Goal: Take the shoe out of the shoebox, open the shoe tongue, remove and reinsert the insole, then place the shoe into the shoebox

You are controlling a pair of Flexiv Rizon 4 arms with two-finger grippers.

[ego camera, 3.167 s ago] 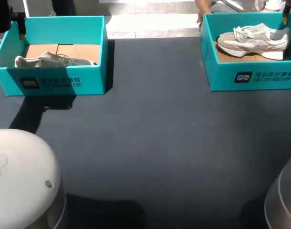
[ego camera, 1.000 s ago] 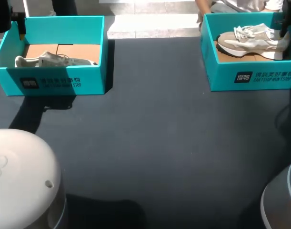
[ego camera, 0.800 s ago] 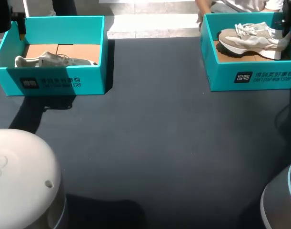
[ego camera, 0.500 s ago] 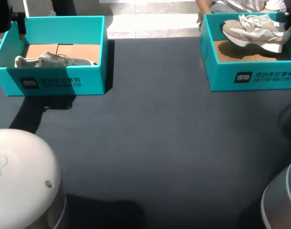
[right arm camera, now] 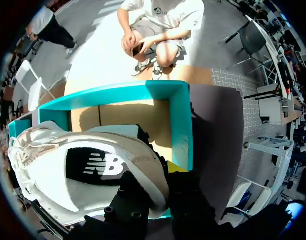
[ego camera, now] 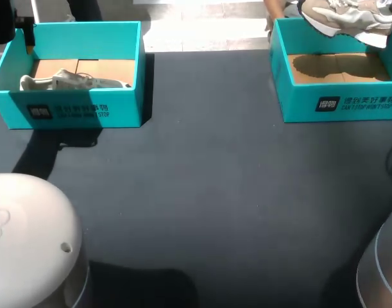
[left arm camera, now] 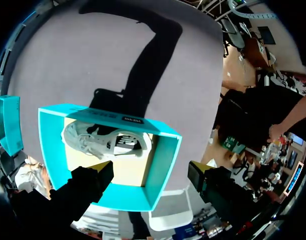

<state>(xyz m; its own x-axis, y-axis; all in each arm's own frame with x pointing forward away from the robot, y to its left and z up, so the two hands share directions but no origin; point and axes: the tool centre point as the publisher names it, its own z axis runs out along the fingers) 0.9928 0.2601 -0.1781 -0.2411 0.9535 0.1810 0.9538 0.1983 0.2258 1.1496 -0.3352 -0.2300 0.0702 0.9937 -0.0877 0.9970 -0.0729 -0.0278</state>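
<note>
A teal shoebox (ego camera: pixel 340 102) stands at the table's far right, and only its cardboard floor shows inside. The beige and white shoe (ego camera: pixel 346 16) hangs above that box, toe tilted up. In the right wrist view my right gripper (right arm camera: pixel 160 182) is shut on the heel collar of the shoe (right arm camera: pixel 82 170), with the shoebox (right arm camera: pixel 179 125) below and ahead of it. My left gripper (left arm camera: pixel 150 172) hangs open over a second teal shoebox (left arm camera: pixel 165 150) that holds another pale shoe (left arm camera: pixel 105 142). That box (ego camera: pixel 80 109) and its shoe (ego camera: pixel 70 81) sit at the far left.
The two boxes stand at the far corners of the dark table (ego camera: pixel 202 192), with bare tabletop between them and toward the front. My left arm (ego camera: pixel 2 22) shows as a dark shape over the left box's far corner.
My right gripper has closed on the shoe's heel and lifted the shoe up out of the right box, toe raised. The left arm has not moved.
</note>
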